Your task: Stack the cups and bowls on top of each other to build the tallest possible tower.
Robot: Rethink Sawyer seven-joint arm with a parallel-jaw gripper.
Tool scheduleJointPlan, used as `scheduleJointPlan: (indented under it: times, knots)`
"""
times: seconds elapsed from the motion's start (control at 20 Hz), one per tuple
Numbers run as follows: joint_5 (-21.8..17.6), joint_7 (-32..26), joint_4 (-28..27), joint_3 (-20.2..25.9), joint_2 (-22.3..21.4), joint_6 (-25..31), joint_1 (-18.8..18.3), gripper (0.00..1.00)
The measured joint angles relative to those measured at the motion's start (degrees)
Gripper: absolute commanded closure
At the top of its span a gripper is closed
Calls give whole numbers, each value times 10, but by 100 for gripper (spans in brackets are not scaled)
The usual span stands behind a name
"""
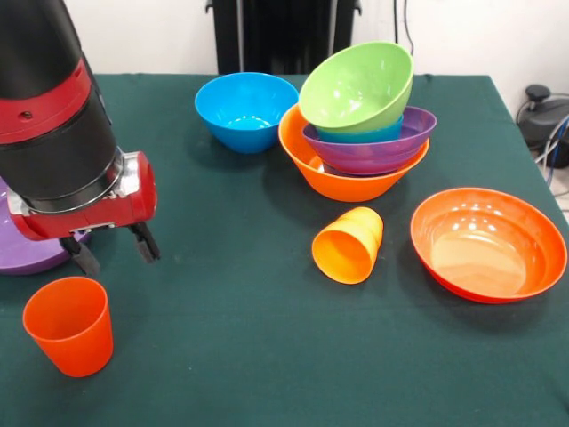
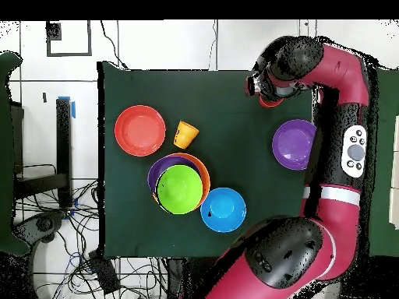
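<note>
Front view: tower (image 1: 360,124) part built: big orange bowl base, purple, blue, tilted green bowl on top. Loose: blue bowl (image 1: 246,109), red bowl (image 1: 488,243), yellow cup (image 1: 348,245) on side, red cup (image 1: 70,325) upright. Gripper (image 1: 114,248) just above red cup, fingers apart, empty.

Overhead view: second purple bowl (image 2: 294,144) beside arm, well apart from tower (image 2: 180,184). Gripper hidden under wrist.

Just below the jaws stands an upright red-orange plastic cup (image 1: 69,325), and a shallow purple plastic bowl (image 1: 27,245) crowds in beside them. Away from the jaws, bare green surface (image 1: 231,267) stretches to a tipped yellow-orange plastic cup (image 1: 348,245).
</note>
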Motion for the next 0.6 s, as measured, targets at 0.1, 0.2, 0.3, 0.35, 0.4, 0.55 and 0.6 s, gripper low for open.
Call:
scheduleJointPlan:
  times: [0.1,0.2,0.3,0.35,0.4,0.55,0.6]
  knots:
    - [-1,-3,-3,0,0,0,-1,0]
    - [-3,-10,-10,0,0,0,-1,0]
    - [-3,-13,-12,0,0,0,-1,0]
    - [-4,-16,-15,0,0,0,-1,0]
    - [-5,-23,-18,0,0,0,-1,0]
    - [-6,-35,-20,0,1,0,-2,0]
    - [-7,-40,-21,0,1,0,-2,0]
